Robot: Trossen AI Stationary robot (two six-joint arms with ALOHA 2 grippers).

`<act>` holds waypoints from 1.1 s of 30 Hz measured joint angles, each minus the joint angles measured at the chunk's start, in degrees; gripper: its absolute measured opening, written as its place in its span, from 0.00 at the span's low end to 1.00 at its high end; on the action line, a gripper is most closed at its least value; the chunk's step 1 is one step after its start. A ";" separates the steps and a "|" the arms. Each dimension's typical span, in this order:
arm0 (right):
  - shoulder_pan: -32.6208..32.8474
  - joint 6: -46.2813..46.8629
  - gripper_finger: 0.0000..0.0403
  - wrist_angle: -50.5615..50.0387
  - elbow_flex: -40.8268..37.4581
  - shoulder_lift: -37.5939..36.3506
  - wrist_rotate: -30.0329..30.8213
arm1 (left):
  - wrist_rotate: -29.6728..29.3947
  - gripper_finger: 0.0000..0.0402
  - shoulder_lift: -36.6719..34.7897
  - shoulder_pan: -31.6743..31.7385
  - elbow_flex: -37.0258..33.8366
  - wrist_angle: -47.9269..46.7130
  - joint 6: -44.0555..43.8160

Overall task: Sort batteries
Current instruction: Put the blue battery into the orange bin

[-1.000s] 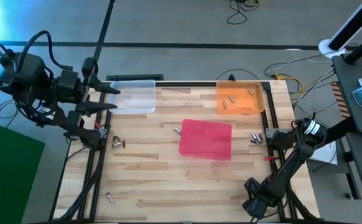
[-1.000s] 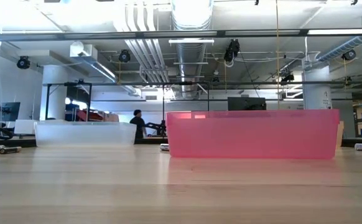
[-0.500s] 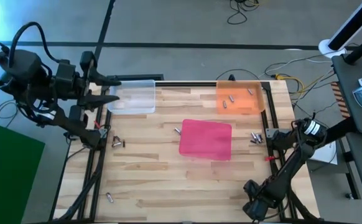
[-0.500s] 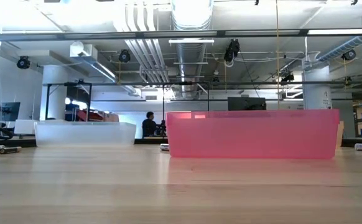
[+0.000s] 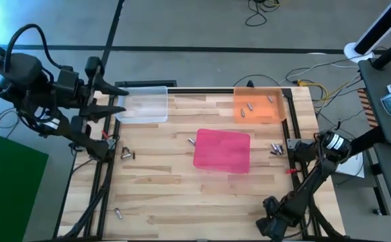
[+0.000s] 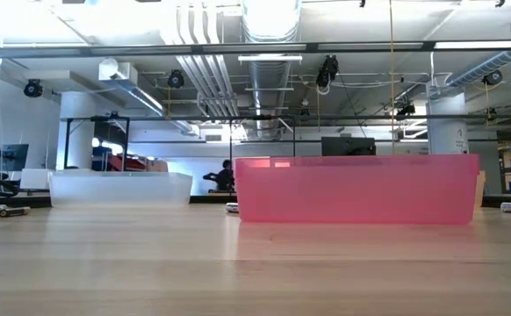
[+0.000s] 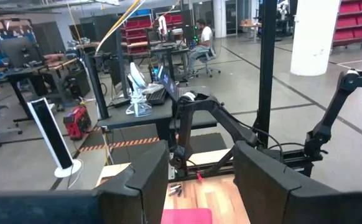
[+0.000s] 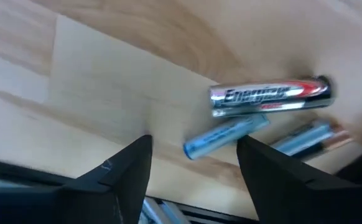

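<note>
Batteries point(image 5: 275, 148) scattered on the table point(image 5: 168, 195): a cluster at the right edge beside the pink tray point(image 5: 222, 150), three in the orange tray point(image 5: 256, 107), others at left; right gripper point(image 8: 193, 168) released just above the cluster; left gripper point(image 5: 118, 101) parted, beside the clear tray point(image 5: 144, 105).

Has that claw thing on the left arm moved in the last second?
Yes. The left end effector has pulled back slightly toward the picture's left, away from the clear tray, which has stayed put in the high view.
</note>
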 joint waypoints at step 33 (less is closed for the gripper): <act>-1.62 8.53 0.33 -4.75 -2.46 0.13 -0.02 | 0.77 0.39 0.11 0.00 -0.02 -0.51 -0.04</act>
